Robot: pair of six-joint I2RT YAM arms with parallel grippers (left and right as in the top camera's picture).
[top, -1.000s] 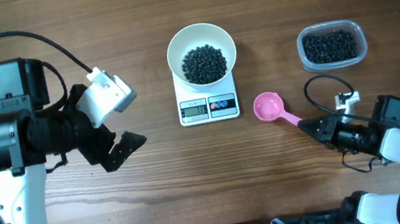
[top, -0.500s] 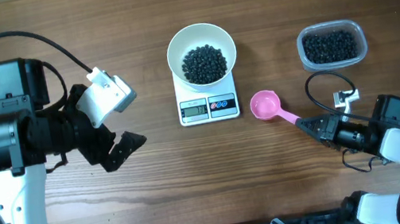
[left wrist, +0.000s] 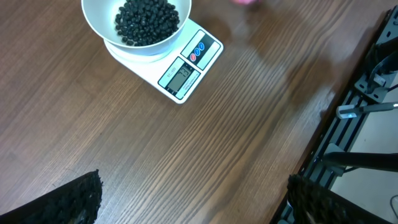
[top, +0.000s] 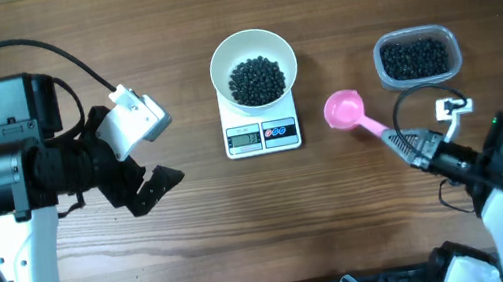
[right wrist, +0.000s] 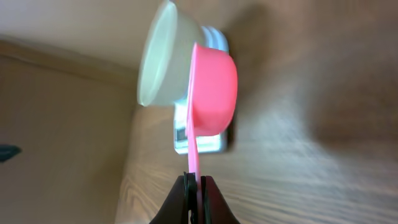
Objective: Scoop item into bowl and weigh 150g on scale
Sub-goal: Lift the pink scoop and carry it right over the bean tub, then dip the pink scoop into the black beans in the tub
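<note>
The wooden table (top: 206, 239) carries the scale (top: 262, 136) and a clear tub (top: 381, 65).

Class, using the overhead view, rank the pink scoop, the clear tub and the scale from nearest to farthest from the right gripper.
1. pink scoop, its handle pinched in the right gripper.
2. clear tub, at the table's far right.
3. scale, at the table's centre, to the left.

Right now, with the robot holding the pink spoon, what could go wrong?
The right gripper pinches only the thin handle tip of the pink scoop, so it might twist or slip. Its cup is close to the scale; a swing could bump the white bowl and spill beans.
</note>
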